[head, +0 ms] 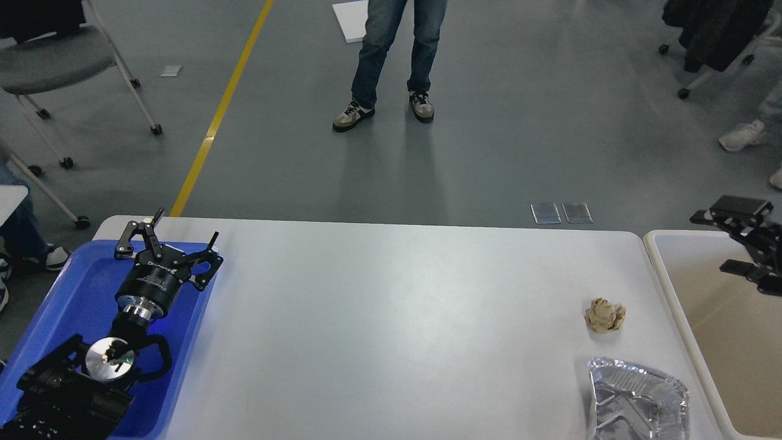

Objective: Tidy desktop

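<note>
The left black two-finger gripper (166, 239) hung above the far end of a blue plastic tray (73, 305), its fingers spread wide with nothing between them; the arm ran back from it toward the lower left corner of the view. The right black two-finger gripper (730, 241) entered from the right edge over a beige rectangular bin (672, 287); its fingers seemed parted and empty, though it was partly cut off by the frame. The large white rectangular desktop (397, 330) with rounded corners filled the middle of the view, between tray and bin; the tray lay on its left end, the bin just beside its right edge. A crumpled ball of tan paper (605, 315) lay near the desktop's right side; a crinkled silver foil dish (638, 400) sat nearer the front edge, close below the ball but apart from it. Beyond the desktop, a person in blue jeans and sneakers (391, 61) stood on the grey floor.
</note>
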Controlling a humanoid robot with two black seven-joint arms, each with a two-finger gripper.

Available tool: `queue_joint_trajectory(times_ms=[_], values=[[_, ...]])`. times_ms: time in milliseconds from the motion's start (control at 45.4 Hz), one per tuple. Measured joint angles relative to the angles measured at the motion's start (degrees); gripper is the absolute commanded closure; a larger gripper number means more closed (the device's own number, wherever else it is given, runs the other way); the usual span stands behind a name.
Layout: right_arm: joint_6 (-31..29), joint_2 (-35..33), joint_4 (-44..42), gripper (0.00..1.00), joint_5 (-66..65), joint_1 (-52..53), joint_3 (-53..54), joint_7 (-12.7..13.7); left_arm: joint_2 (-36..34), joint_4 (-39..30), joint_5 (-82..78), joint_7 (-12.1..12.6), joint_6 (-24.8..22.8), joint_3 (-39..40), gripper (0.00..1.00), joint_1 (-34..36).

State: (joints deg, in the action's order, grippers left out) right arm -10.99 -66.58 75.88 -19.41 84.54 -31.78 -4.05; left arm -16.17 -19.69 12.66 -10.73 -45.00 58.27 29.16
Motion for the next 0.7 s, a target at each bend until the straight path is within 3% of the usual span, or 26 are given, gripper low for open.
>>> queue_joint_trajectory(times_ms=[154, 352, 705], values=[[0.3, 10.9, 1.0, 0.0, 1.8, 14.2, -19.2, 1.0, 0.0, 0.0, 0.0, 0.0, 0.0, 0.0, 0.0, 0.0], [-1.2, 21.4, 1.3, 0.0, 7.5, 27.0, -34.1, 1.5, 0.0, 0.0, 0.0, 0.1, 0.0, 0.0, 0.0, 0.0], [-20.4, 37.7, 1.5, 0.0, 10.5, 41.2, -45.3, 1.8, 0.0, 0.0, 0.0, 0.1, 0.0, 0.0, 0.0, 0.0]])
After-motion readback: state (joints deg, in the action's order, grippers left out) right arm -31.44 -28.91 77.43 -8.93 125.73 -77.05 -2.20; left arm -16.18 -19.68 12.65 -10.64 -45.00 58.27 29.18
